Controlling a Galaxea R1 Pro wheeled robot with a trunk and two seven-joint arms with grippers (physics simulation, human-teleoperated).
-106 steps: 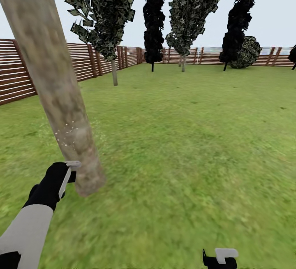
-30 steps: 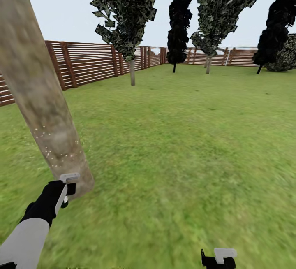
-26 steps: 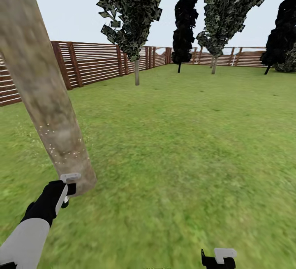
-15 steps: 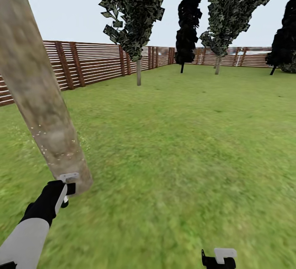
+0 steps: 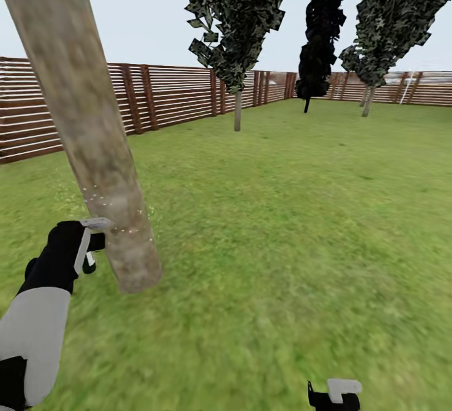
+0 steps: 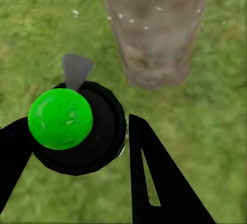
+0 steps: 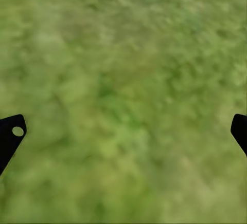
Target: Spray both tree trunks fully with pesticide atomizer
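Observation:
A thick, leaning grey-tan tree trunk [image 5: 94, 147] rises from the lawn at the near left, with white spray specks [image 5: 116, 210] low on its bark. My left gripper [image 5: 93, 238] hangs just left of it, a little above the base. It is shut on the pesticide atomizer [image 6: 77, 126], which appears in the left wrist view as a round black body with a green cap, its grey nozzle [image 6: 76, 70] towards the trunk [image 6: 154, 34]. My right gripper [image 5: 336, 393] is open over bare grass, fingers wide apart [image 7: 123, 131]. A second tree [image 5: 237, 109] with a mottled-green crown stands farther back.
A brown slatted fence [image 5: 169, 93] rings the lawn at left and rear. A near-black cypress [image 5: 320, 34] and another mottled-green tree [image 5: 367, 100] stand at the back right. Open grass [image 5: 301, 222] stretches to the right of the near trunk.
The whole view has swung, so the trees and fence sit farther right. My left gripper with the atomizer has risen along the trunk. The right gripper is unchanged.

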